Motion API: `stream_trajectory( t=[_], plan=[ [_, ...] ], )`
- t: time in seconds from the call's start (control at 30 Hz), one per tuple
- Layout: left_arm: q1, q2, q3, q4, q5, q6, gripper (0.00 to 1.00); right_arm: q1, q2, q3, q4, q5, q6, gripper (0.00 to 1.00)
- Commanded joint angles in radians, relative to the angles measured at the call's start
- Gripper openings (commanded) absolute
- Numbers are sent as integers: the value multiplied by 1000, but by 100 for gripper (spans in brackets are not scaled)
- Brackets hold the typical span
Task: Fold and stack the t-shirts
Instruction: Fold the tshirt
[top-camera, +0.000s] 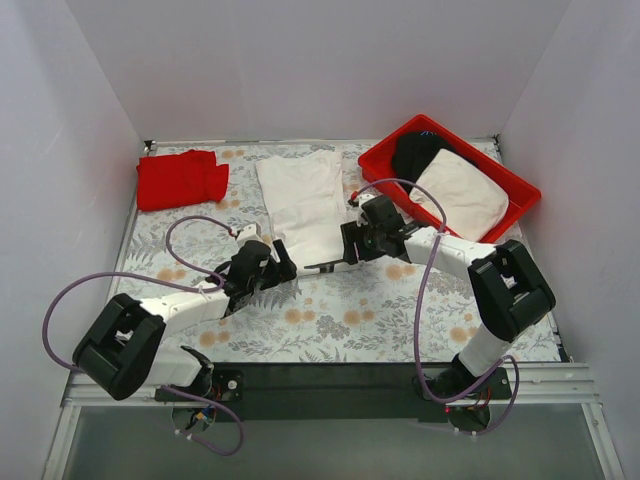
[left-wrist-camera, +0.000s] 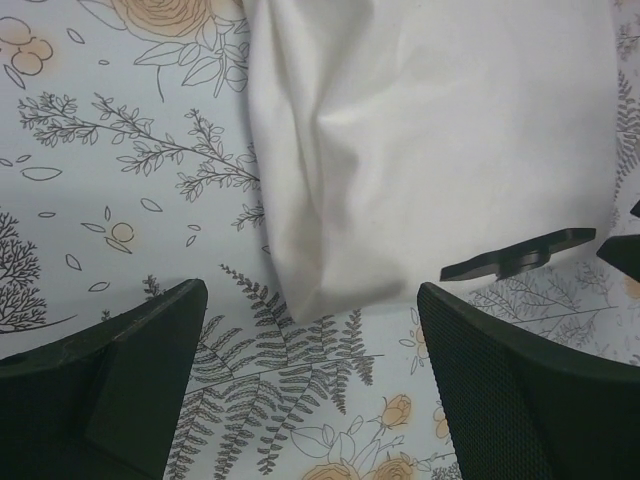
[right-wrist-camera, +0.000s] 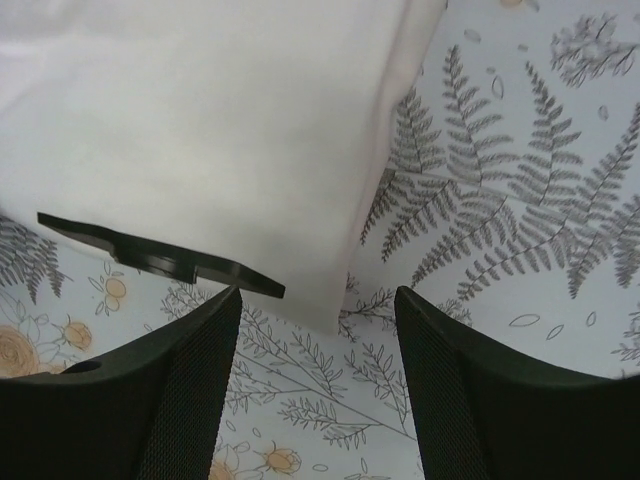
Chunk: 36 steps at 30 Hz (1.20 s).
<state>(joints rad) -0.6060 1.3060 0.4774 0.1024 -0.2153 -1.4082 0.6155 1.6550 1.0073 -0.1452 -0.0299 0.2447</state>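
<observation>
- Cloth first: the white t-shirt lies flat at upper centre of the top view, folded into a long strip that runs from the far edge of the table toward the arms.
- Its near hem ends just ahead of both grippers, which approach it from the lower left and the lower right.
- The left gripper has its fingers spread wide. They hold nothing, and the shirt's near-left corner sits at the mouth of the gap, over the floral table cover.
- The right gripper is likewise spread and holds nothing. The shirt's near-right corner lies just in front of its fingertips, with fern print showing between them.
- A thin flat black piece lies across the shirt's near hem between the two grippers. Whether it belongs to either gripper cannot be told.
- The red t-shirt lies folded at the upper left of the top view, well apart from the white one.
- The red tray sits at an angle at the upper right. It holds a black garment at its far end and an off-white garment partly over it toward the near end.
- Soft creases run lengthwise along the left side of the white strip in the left wrist view.
</observation>
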Motion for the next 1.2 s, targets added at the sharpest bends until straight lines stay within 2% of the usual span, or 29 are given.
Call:
stream_trajectory(
  t=[0.0, 0.23, 0.37, 0.7, 0.8, 0.93, 1.17],
  plan=[
    [-3, 9, -10, -20, -42, -17, 79, 1, -46, -39, 79, -53, 34, 57],
    [-3, 70, -11, 2, -39, -25, 73, 1, -24, -99, 121, -94, 57, 57],
    [-5, 102, -5, 11, -29, -21, 64, 1, -1, -108, 136, -93, 62, 57],
    [-5, 125, -14, 5, 2, -21, 53, 1, 60, -113, 168, -93, 68, 54],
    [-5, 128, -19, 10, 20, -28, 50, 1, 75, -110, 173, -100, 67, 50],
    [-5, 121, -23, 14, 37, -29, 45, 1, 81, -110, 173, -107, 65, 39],
    [-5, 113, -29, 16, 56, -28, 29, 3, 69, -128, 173, -125, 62, 21]
  ],
)
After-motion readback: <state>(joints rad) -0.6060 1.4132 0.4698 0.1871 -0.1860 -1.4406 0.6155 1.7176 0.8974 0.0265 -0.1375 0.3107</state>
